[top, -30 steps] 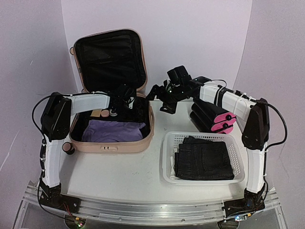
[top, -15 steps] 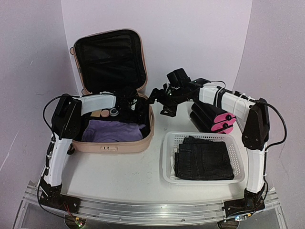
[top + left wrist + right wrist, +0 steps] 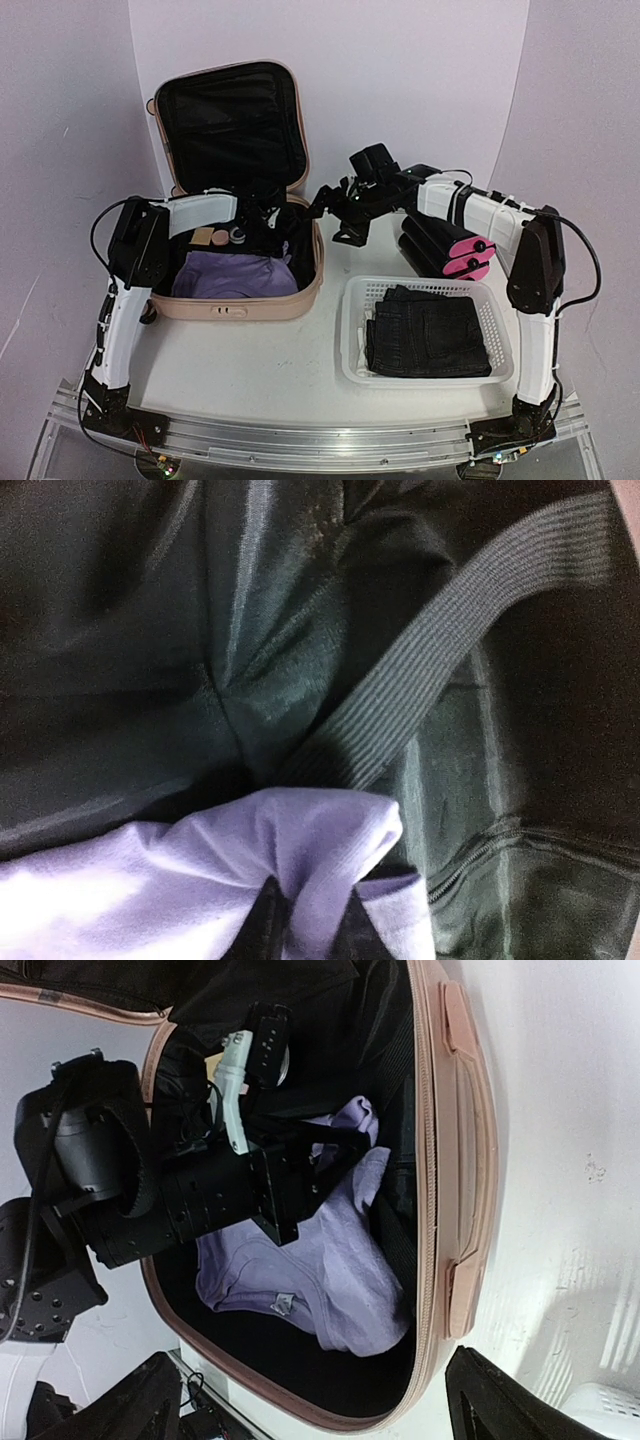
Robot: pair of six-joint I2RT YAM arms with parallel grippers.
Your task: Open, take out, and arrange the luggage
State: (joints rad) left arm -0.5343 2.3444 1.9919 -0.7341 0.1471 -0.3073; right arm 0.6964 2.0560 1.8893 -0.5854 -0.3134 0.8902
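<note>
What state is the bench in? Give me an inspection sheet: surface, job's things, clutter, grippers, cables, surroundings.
Surface: white table, carrying everything listed below.
Job's things: luggage open, lid upright; purple garment in its lower half.
Clutter: white basket holding dark jeans; black-and-pink drawer box behind it.
Grippers: left gripper down inside the luggage, fingers pinching a fold of the purple garment; right gripper open, raised beside the luggage's right edge.
Cables: black cable looping at each arm's shoulder, away from the goods.
Surroundings: pale purple backdrop; metal rail along the table's front edge.
</note>
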